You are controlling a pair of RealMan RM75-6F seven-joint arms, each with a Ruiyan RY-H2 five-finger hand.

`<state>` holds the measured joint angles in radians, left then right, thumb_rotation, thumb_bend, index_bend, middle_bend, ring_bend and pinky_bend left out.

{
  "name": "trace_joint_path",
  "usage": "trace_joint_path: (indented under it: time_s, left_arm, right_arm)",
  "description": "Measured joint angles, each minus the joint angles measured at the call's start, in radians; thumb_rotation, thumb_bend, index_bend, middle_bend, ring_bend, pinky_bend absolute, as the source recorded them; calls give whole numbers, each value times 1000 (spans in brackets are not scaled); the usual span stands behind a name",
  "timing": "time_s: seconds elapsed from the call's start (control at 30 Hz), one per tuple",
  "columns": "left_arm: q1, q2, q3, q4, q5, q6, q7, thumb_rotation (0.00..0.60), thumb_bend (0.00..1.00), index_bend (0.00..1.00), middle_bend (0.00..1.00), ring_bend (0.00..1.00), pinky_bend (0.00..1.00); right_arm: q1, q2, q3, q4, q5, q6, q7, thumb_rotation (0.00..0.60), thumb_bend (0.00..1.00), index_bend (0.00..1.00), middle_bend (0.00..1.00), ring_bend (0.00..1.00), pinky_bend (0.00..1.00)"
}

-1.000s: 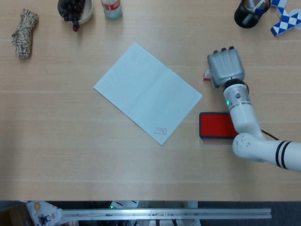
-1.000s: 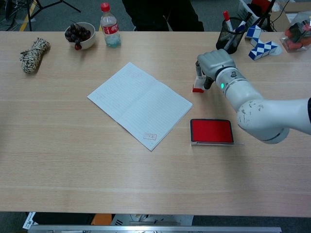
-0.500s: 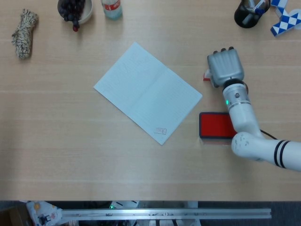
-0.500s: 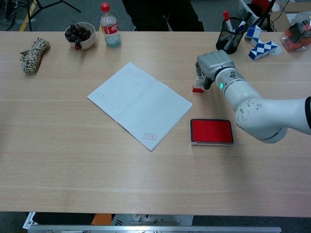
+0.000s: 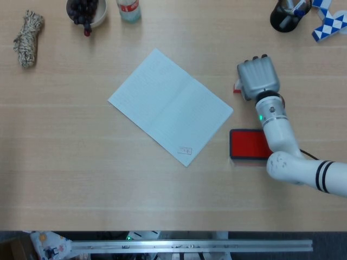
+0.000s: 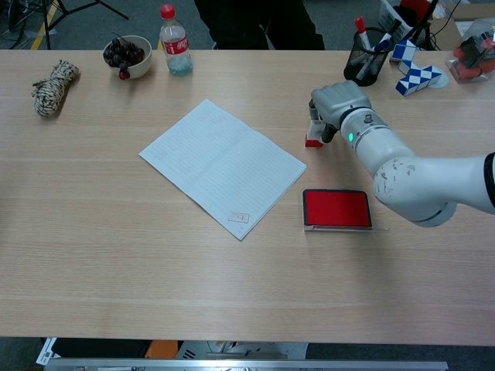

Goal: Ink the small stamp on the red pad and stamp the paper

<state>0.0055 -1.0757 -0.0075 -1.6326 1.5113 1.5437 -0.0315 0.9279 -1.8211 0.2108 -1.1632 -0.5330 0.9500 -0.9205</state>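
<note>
My right hand (image 5: 258, 77) (image 6: 338, 102) curls its fingers around the small stamp (image 5: 237, 86) (image 6: 313, 133), a white body with a red base. The base sits at or just above the table, right of the paper and behind the pad. The red ink pad (image 5: 248, 144) (image 6: 336, 208) lies open under my right forearm, which hides part of it in the head view. The white lined paper (image 5: 168, 103) (image 6: 220, 162) lies at an angle in the middle of the table and carries a small stamp mark (image 5: 185, 150) (image 6: 239, 219) near its front corner. My left hand shows in neither view.
Along the far edge stand a coil of rope (image 5: 28, 39), a bowl of dark fruit (image 5: 85, 11) and a plastic bottle (image 5: 129, 10). At the back right are a black pen cup (image 5: 284, 15) and a blue-and-white folding puzzle (image 5: 328, 21).
My right hand with the stamp has shifted a few pixels left. Paper and pad have not moved.
</note>
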Motion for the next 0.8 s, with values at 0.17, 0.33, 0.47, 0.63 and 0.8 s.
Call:
trace_joint_path:
  time_s: [0.17, 0.33, 0.47, 0.63, 0.8]
  left_arm:
    - [1, 3, -2, -3, 0, 3, 1, 600, 193, 124, 115, 187, 168]
    - [-1, 4, 0, -13, 4, 0, 13, 600, 193, 124, 115, 187, 168]
    - [-2, 7, 1, -22, 7, -2, 19, 600, 192, 124, 115, 186, 168]
    - [-5, 11, 1, -36, 6, -7, 31, 600, 193, 124, 115, 187, 168]
    - [-8, 10, 8, -46, 16, -13, 47, 600, 193, 124, 115, 187, 168]
  right_arm:
    - [-16, 60, -10, -85, -40, 9, 21, 600, 360, 630, 467, 344, 300]
    - [-45, 162, -45, -234, -131, 31, 49, 600, 359, 638, 474, 344, 300]
    - [-75, 262, -90, -362, -234, 44, 81, 600, 359, 643, 479, 344, 307]
    - [-115, 384, -161, -486, -373, 48, 130, 600, 359, 649, 491, 359, 326]
    - [-149, 441, -236, -547, -503, 46, 165, 600, 359, 656, 497, 370, 344]
